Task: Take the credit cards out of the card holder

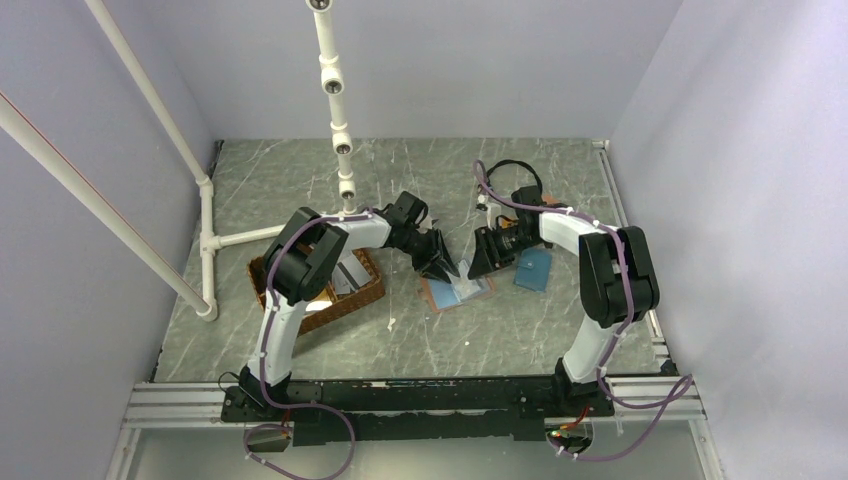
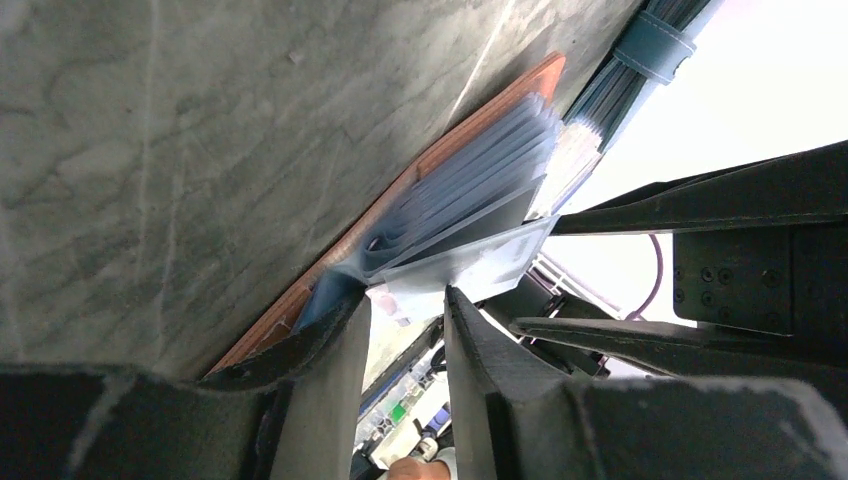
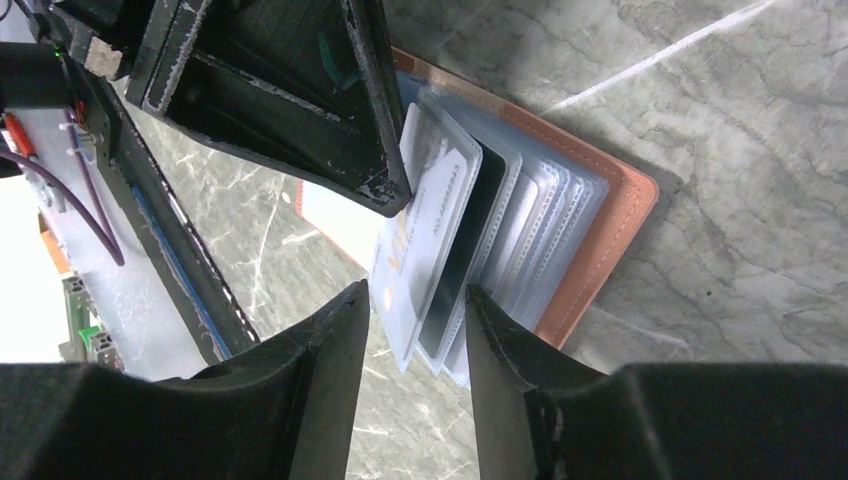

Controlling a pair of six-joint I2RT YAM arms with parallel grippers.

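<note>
Mid-frame, the card holder (image 1: 457, 292) lies open on the table (image 1: 500, 335). The left gripper (image 1: 446, 268) and right gripper (image 1: 478, 266) are both released over its cards (image 3: 428, 235).

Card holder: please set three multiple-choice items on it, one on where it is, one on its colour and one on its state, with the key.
1. Where is the card holder?
A. lifted clear of the table
B. flat on the table, between the two grippers
C. out of view

2. What colour is its outer cover?
A. salmon pink
B. black
C. green

3. What state is it in?
A. snapped shut
B. lying open, sleeves fanned out
C. standing on edge

Key:
1. B, the top view shows it on the table between the left gripper and the right gripper.
2. A, the right wrist view shows a pink rim.
3. B, the clear sleeves spread apart there.
</note>
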